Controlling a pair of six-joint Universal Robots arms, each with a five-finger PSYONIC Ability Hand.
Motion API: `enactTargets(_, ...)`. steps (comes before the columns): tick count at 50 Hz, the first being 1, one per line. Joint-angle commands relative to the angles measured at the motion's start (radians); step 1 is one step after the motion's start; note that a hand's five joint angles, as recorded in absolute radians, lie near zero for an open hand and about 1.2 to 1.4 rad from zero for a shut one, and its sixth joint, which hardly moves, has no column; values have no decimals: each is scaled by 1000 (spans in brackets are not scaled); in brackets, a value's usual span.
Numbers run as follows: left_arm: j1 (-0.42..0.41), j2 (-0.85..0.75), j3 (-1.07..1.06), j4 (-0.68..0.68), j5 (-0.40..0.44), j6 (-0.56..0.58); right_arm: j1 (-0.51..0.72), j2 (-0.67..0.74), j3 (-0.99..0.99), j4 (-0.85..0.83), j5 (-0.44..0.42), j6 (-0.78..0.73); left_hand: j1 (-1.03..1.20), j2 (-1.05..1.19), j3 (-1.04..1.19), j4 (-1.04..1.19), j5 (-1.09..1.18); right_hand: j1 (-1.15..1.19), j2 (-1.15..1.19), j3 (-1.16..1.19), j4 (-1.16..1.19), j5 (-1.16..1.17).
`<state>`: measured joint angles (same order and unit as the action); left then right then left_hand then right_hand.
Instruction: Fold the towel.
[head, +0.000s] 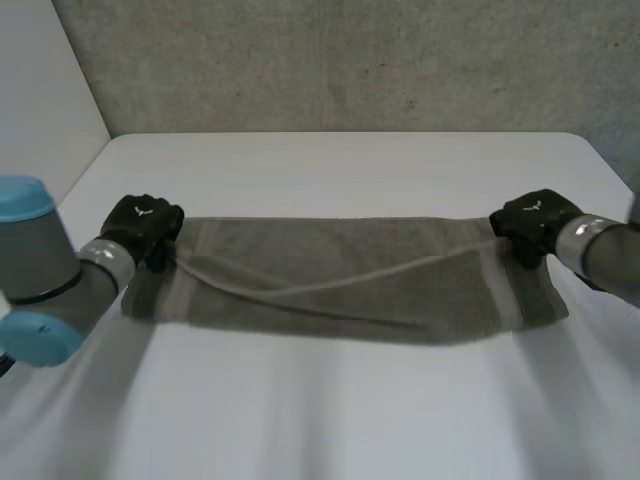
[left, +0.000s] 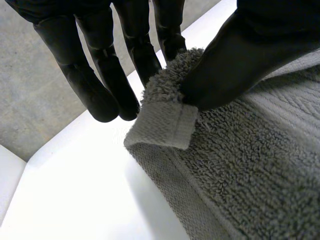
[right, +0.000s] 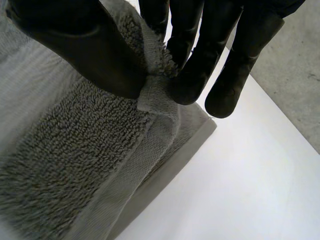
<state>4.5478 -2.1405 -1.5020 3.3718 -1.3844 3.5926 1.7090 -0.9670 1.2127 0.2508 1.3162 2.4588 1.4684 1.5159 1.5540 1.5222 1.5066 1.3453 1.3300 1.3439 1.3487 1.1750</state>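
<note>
A: Here's the towel (head: 340, 280), stretched across the white table (head: 330, 170), long axis running straight from one arm to the other.

B: And a hand on each end. The left hand (head: 142, 228) is on the far left corner, the right hand (head: 532, 222) on the far right corner.

A: What's the grip on the left?

B: It's a pinch. The wrist view has the thumb pressing the hemmed corner against one finger, the other fingers straight and close together just beside it, off the cloth.

A: Right side matches. Thumb on top of the corner, fingers meeting it from the other side, the hem squeezed between them. There's more cloth lying flat beneath that corner.

B: So where does the cloth lie from those fingers?

A: Nearly all of it sits toward the robot, between the two pinches and the near edge. Each hand is nearest its own end, well apart from the other.

B: My read: both corners have to travel together, or that slack ridge across the middle gets worse.
</note>
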Motion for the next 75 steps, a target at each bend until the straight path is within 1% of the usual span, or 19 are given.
enactTargets(1,-27,-168,230,0,-33,0,44,200,-194,-181,72,78,-72,-120,-158,-126,-285,51,66,52,48,47)
enactTargets(6,-52,-255,344,1,-100,5,70,263,-251,-268,129,78,-72,-120,-158,-126,-285,51,66,52,48,47)
enactTargets(10,-59,-282,377,5,-114,5,81,304,-295,-286,172,77,-72,-120,-158,-126,-285,51,66,52,48,47)
enactTargets(24,-67,-352,479,9,-128,3,86,361,-372,-369,198,78,-72,-120,-158,-126,-285,51,66,52,48,47)
enactTargets(25,-69,-354,479,9,-130,3,87,370,-380,-369,208,77,-217,-265,-303,-271,-430,51,66,52,48,47)
enactTargets(26,-69,-354,479,9,-130,3,89,379,-384,-366,219,71,-219,-266,-304,-272,-431,-471,-456,-470,-475,-475)
enactTargets(27,-69,-355,476,9,-131,3,89,380,-384,-366,219,71,-599,-647,-685,-653,-812,-476,-461,-475,-480,-481)
enactTargets(28,-69,-355,476,9,-131,3,93,384,-384,-361,237,65,-603,-651,-689,-657,-816,-1171,-1156,-1169,-1174,-1175)
enactTargets(29,-70,-352,468,9,-140,3,98,386,-377,-363,262,57,-1048,-1095,-1133,-1102,-1261,-1171,-1156,-1169,-1174,-1175)
enactTargets(30,-73,-346,464,9,-151,2,98,386,-377,-363,262,57,-1294,-1341,-1379,-1348,-1507,-1171,-1156,-1169,-1174,-1175)
enactTargets(34,-81,-329,448,9,-170,1,104,355,-340,-361,314,60,-1293,-1341,-1379,-1347,-1506,-1171,-1156,-1169,-1174,-1175)
enactTargets(38,-79,-245,399,11,-176,-11,103,292,-272,-367,308,63,-1293,-1341,-1379,-1347,-1506,-1171,-1156,-1169,-1174,-1175)
enactTargets(42,-73,-173,344,11,-174,-26,98,127,-127,-369,261,63,-1290,-1338,-1376,-1344,-1503,-1171,-1156,-1169,-1174,-1175)
enactTargets(43,-67,-130,312,12,-174,-38,98,126,-127,-369,261,63,-1290,-1338,-1376,-1344,-1503,-1171,-1156,-1169,-1174,-1175)
enactTargets(45,-66,-89,277,12,-170,-55,90,27,-27,-358,212,69,-1287,-1335,-1373,-1341,-1500,-1171,-1156,-1169,-1174,-1175)
enactTargets(53,-64,63,71,12,-147,-98,84,-145,192,-308,144,92,-1270,-1317,-1355,-1323,-1482,-1099,-1084,-1098,-1103,-1103)
enactTargets(60,-62,171,-113,15,-33,-106,41,-157,281,-255,127,92,-1270,-1317,-1355,-1323,-1482,-847,-832,-845,-850,-851)
enactTargets(69,-62,234,-221,75,-19,-112,-28,-119,330,-301,48,95,-1273,-1320,-1358,-1326,-1485,-838,-822,-836,-841,-842)
enactTargets(75,-66,251,-251,118,-19,-114,-40,-65,326,-361,40,94,-1273,-1320,-1358,-1326,-1485,-785,-769,-783,-788,-789)
